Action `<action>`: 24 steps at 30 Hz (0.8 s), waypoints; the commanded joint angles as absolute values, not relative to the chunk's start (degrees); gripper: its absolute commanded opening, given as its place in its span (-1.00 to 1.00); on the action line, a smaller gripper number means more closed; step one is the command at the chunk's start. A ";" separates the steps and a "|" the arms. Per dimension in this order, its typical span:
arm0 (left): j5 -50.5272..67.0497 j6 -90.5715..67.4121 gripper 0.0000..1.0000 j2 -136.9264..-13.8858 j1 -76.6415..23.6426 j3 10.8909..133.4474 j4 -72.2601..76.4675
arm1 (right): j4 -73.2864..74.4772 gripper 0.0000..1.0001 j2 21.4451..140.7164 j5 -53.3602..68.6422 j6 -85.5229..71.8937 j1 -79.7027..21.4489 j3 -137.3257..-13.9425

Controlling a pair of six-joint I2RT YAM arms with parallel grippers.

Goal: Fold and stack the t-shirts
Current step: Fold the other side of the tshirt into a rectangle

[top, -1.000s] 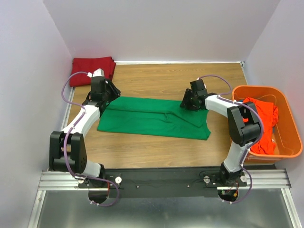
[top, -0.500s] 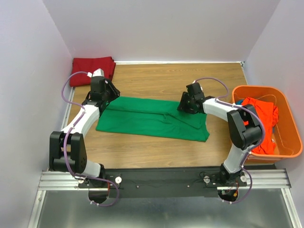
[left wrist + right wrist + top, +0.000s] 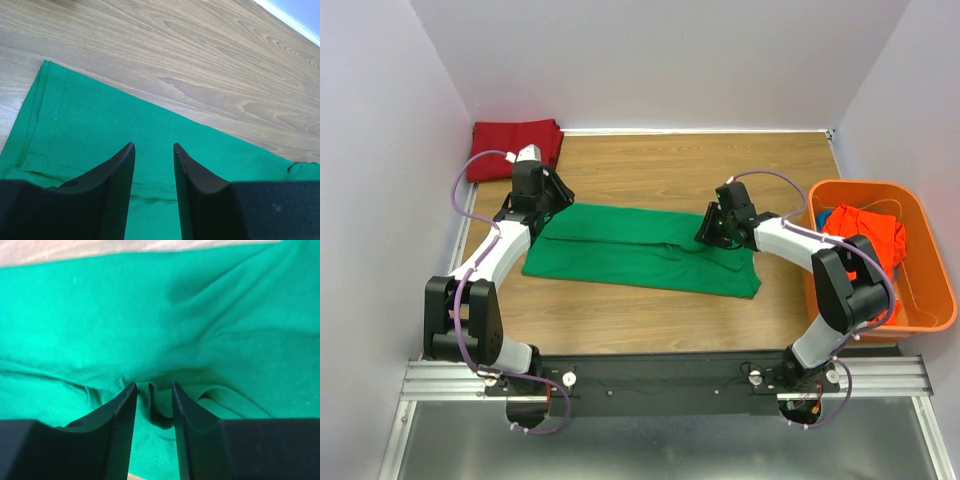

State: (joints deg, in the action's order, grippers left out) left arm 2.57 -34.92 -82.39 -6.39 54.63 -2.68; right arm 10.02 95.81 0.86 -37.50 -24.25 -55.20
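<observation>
The green t-shirt (image 3: 630, 248) is lying folded into a long strip across the middle of the table (image 3: 650, 170), running left to right. The left gripper (image 3: 152, 147) is sitting over the shirt's far-left end with its fingers a little apart and flat cloth showing in the gap, while the right gripper (image 3: 154, 386) is moving just above the shirt's right part, its fingers likewise apart and straddling a small ruck of green cloth. The dark red t-shirt (image 3: 515, 148) is resting folded in the far-left corner, and the orange-red t-shirt (image 3: 865, 235) is lying crumpled in the basket (image 3: 930, 322) at the right edge.
</observation>
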 commanded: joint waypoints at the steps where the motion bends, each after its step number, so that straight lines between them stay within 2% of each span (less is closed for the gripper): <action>1: 3.87 -34.36 -0.11 -82.18 -6.68 55.72 -2.81 | 10.02 -0.22 93.52 3.51 -38.32 -25.75 -53.01; 4: 3.87 -34.37 -0.11 -82.35 -6.77 55.72 -2.90 | 9.93 -0.30 92.73 4.04 -38.93 -26.54 -51.34; 12: 3.87 -34.89 -0.11 -83.50 -7.82 55.81 -2.46 | 9.76 -0.28 88.16 4.75 -41.48 -31.37 -46.76; 17: 3.60 -35.07 -0.11 -84.64 -9.93 57.21 -2.29 | 9.93 0.01 84.91 4.92 -41.13 -32.17 -46.58; 18: 3.52 -34.98 -0.11 -85.16 -10.89 57.48 -2.37 | 10.02 0.01 83.95 4.57 -40.44 -32.17 -46.93; 22: 5.26 -32.71 -0.12 -87.10 -14.32 59.67 -2.55 | 15.18 0.02 83.05 -7.51 -37.71 -31.82 -49.82; 24: 5.97 -31.12 -0.13 -88.68 -16.51 60.90 -3.60 | 17.22 0.02 84.02 -9.84 -35.95 -28.93 -51.50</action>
State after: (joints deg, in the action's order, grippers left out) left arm 3.29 -34.17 -86.72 -13.37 58.08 -2.70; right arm 11.90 83.90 -0.43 -39.27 -31.53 -48.18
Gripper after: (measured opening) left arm 0.443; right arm 0.509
